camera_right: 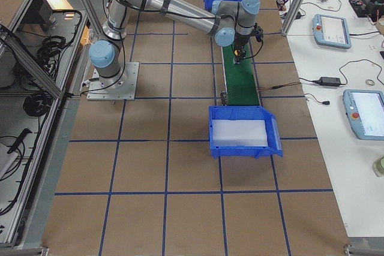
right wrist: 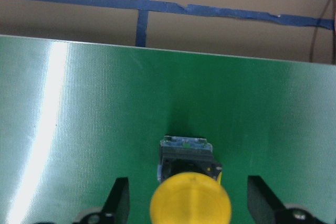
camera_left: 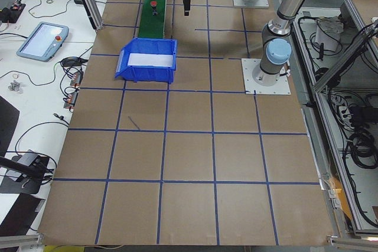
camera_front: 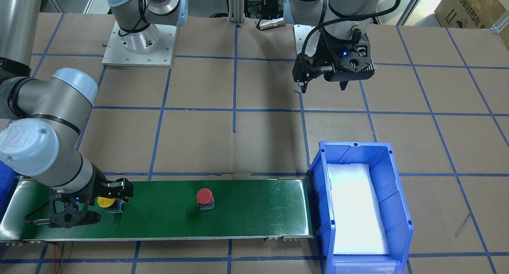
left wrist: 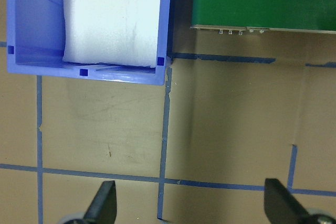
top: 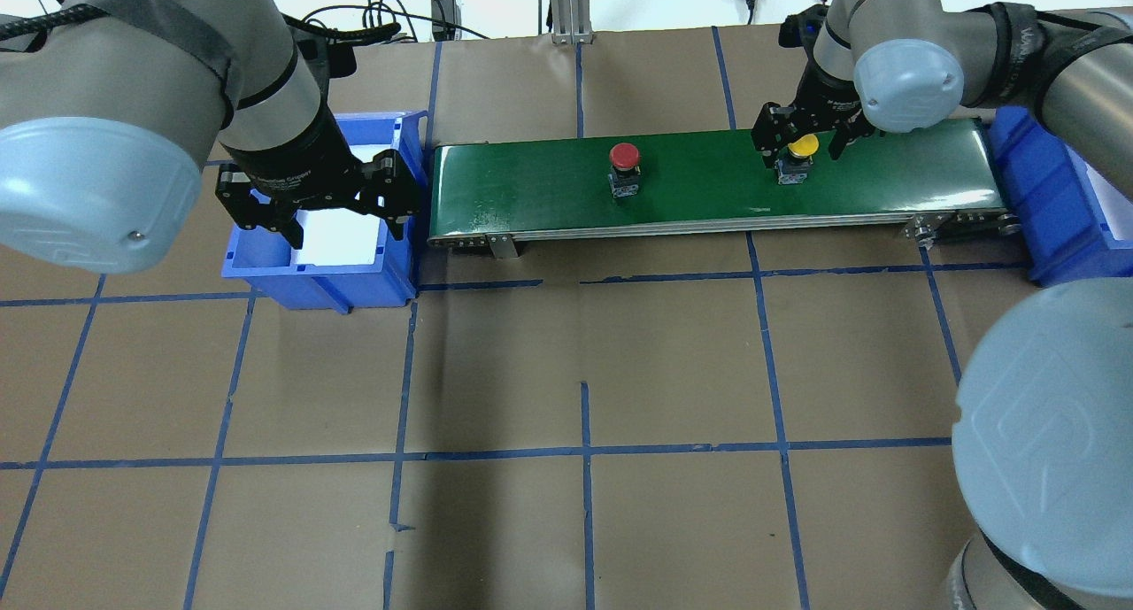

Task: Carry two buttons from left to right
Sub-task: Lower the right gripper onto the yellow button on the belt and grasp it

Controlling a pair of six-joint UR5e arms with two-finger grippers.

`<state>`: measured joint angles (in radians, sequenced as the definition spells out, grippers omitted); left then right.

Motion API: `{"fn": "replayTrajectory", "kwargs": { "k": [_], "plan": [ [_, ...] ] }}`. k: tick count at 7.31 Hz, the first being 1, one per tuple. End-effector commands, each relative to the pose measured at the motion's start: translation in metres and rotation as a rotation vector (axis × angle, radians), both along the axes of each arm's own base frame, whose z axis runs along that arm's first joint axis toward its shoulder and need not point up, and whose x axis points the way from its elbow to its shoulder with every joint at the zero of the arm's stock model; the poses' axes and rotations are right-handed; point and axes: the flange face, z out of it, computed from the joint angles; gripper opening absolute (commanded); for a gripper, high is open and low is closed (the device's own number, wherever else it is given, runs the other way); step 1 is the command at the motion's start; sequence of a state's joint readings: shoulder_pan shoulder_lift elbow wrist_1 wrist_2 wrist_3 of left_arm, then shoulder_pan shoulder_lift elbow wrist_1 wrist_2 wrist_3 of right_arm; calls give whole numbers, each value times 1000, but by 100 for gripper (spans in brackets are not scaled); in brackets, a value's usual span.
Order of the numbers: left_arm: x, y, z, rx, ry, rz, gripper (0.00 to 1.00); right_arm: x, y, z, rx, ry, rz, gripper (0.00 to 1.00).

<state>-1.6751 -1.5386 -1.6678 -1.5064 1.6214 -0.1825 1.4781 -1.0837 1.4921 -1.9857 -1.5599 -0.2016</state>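
Toward the right end of the green conveyor belt (top: 708,181), which runs along the far side of the tabletop (top: 584,371), my right hand (top: 802,142) hangs over the yellow button (top: 803,146). My wrist view shows both fingers spread wide, one on each side of the yellow cap, clear of it. So I judge that I am at the pick-up of the first of the two buttons: hand lined up, nothing grasped yet. The red button (top: 625,156) stands upright on the belt near its middle, well apart from the yellow one.

Next I would lower until my fingers flank the black-and-silver body under the cap, close on it, then lift and carry it to the blue bin (top: 1062,194) at the belt's right end. The cap is wider than the body, so I must close below it or the pads may slip off the rounded edge.

My left hand (top: 319,204) hovers over bare tabletop, short of the other blue bin (top: 323,278) by the belt's left end, fingers wide and empty.

The right-end bin is largely covered by my own arm, so I cannot see its contents. My wrist view cuts off the lower part of the yellow cap, so how high I hang is hard to judge.
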Motion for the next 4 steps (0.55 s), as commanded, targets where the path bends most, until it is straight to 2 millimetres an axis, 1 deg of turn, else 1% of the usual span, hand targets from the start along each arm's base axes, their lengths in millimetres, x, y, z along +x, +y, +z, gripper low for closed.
{"fn": "replayTrajectory", "kwargs": {
  "k": [1, 2, 3, 4],
  "plan": [
    [0, 0, 0, 0, 0, 0, 100, -6, -4, 8, -33, 3, -5, 36],
    [0, 0, 0, 0, 0, 0, 100, -7, -5, 9, -44, 5, -3, 29],
    [0, 0, 0, 0, 0, 0, 100, -7, -6, 11, -50, 5, -2, 25],
    [0, 0, 0, 0, 0, 0, 100, -15, -4, 24, -69, 12, 12, 25]
  ]
}}
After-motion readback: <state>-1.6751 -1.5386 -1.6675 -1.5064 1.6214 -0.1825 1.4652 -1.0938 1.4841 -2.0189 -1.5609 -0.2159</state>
